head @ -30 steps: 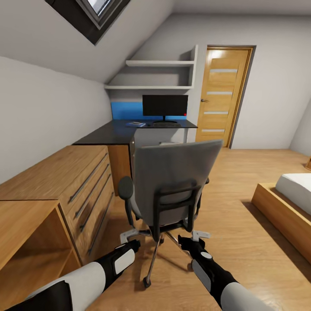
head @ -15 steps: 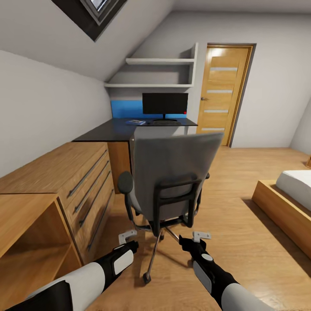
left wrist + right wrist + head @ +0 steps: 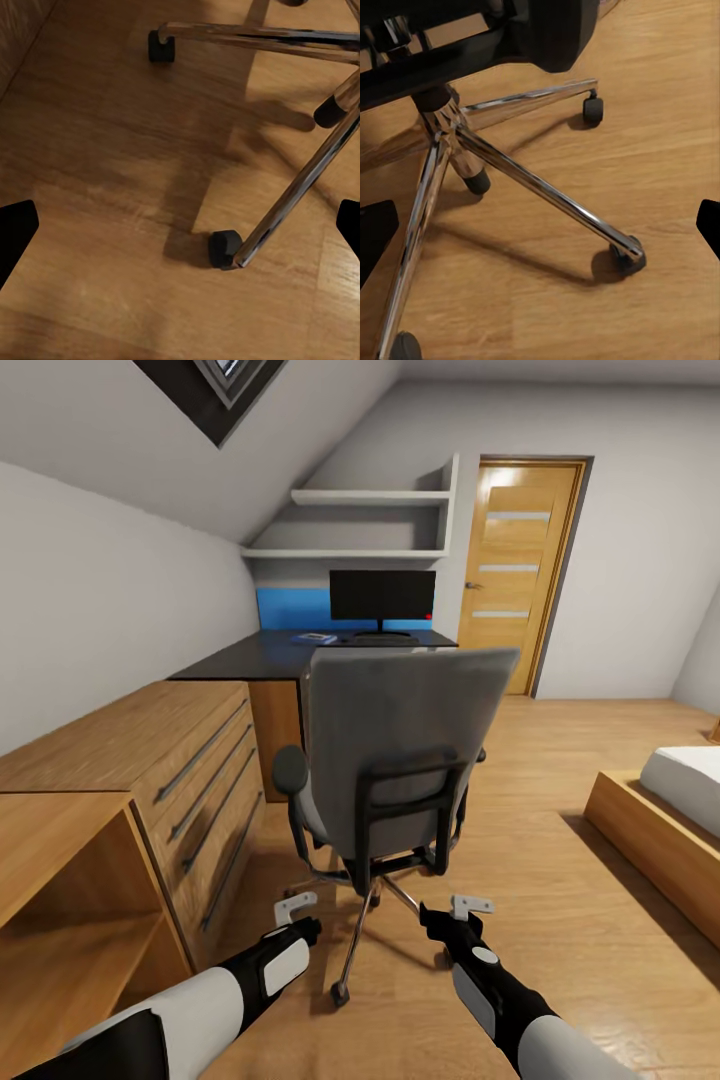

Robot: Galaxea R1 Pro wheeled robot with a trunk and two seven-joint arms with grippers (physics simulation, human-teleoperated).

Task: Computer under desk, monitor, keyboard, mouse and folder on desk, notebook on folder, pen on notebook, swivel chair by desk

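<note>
Both grippers, left (image 3: 297, 916) and right (image 3: 458, 916), are hanging released, low behind the chair (image 3: 395, 755). Chair is standing short of the tabletop (image 3: 260, 658), likely awaiting a push.

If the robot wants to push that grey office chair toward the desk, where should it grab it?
Probably the black frame on the back of the swivel chair, approached from behind. The backrest faces the robot, with the desk beyond it. Both the left gripper and the right gripper hang open, low near the castors.
</note>
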